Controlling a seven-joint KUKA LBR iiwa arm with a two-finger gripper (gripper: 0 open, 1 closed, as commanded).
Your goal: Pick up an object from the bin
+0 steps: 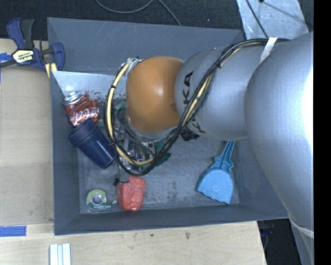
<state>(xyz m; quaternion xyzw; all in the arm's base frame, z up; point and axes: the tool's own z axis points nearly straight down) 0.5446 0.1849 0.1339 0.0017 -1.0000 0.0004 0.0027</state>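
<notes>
hanging just beyond the red lumpy thing (131,193), the gripper (126,173) is wrapped in cables; clenched or released, i cannot tell. left of the red thing lies a round roll (98,199), up-left a dark blue cup (92,143), right a blue scoop (217,180).
</notes>
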